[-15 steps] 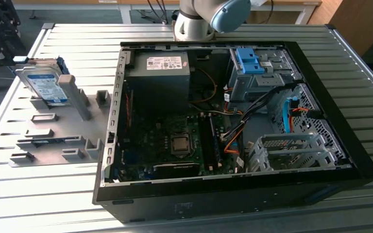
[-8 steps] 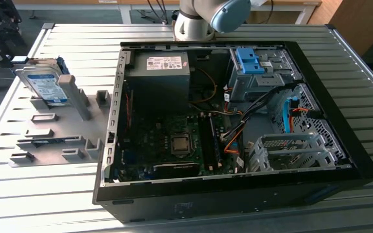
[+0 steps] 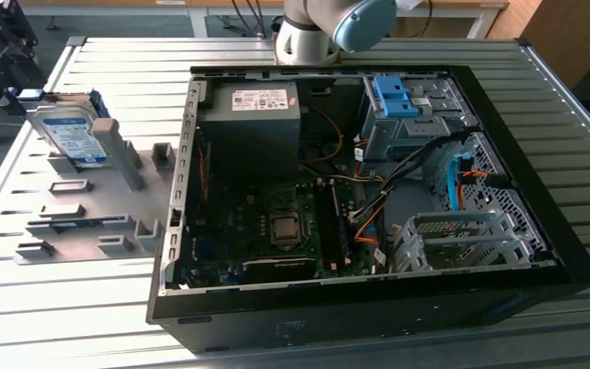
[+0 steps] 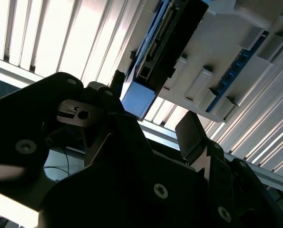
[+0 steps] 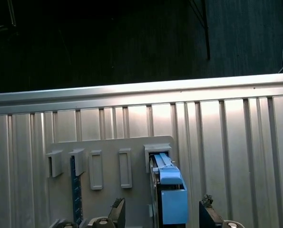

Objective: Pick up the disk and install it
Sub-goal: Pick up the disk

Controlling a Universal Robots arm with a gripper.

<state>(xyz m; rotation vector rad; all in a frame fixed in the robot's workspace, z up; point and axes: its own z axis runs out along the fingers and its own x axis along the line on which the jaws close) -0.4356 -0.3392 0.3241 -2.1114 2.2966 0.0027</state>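
Note:
The disk (image 3: 70,134) stands on edge in a slot of the grey fixture plate (image 3: 80,231) at the exterior view's left; it is silver-grey with a white-and-blue label and blue side rails. My black gripper (image 3: 16,86) hangs just above its top end. In the first wrist view the disk's blue end (image 5: 172,202) lies between my two fingertips, with my gripper (image 5: 162,209) open and gaps on both sides. The second wrist view shows the same blue end of the disk (image 4: 139,97) between the spread fingers (image 4: 193,135). Nothing is held.
An open black computer case (image 3: 541,254) lies in the middle of the ribbed metal table (image 3: 582,146). Inside are a grey power supply (image 3: 249,127), a blue bracket (image 3: 392,96) in the far drive cage and a grey drive cage (image 3: 459,238). The arm's base (image 3: 310,38) stands behind.

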